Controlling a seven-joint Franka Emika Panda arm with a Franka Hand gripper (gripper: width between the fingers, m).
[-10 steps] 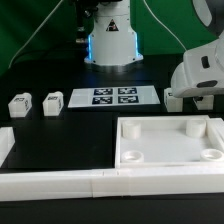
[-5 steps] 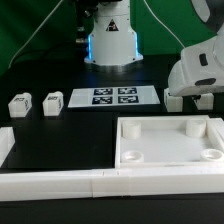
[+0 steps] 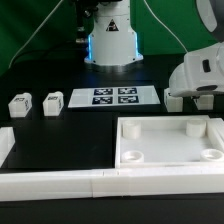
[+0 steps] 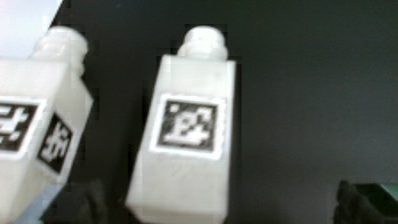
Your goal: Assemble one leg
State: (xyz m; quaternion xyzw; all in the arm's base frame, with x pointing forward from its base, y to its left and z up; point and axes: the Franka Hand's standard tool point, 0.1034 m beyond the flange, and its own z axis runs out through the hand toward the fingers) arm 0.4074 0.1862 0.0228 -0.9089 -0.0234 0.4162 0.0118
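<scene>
Hanging low off the marker board's (image 3: 113,96) end toward the exterior view's right, the arm (image 3: 203,68) tilts its white wrist downward, with the gripper (image 3: 190,92) just above the table. Two legs lie beside that end of the board. One leg (image 4: 196,120) sits directly under the gripper, tag up, with a second leg (image 4: 36,115) just beside it. The spread of the fingers cannot be made out, and neither leg looks gripped.

- A green cloth backdrop (image 3: 30,25) fills the exterior view's upper left and upper right.
- A matte black tabletop (image 3: 60,128) spans the middle.
- A low white plastic wall (image 3: 60,182) lines the lower edge.
</scene>
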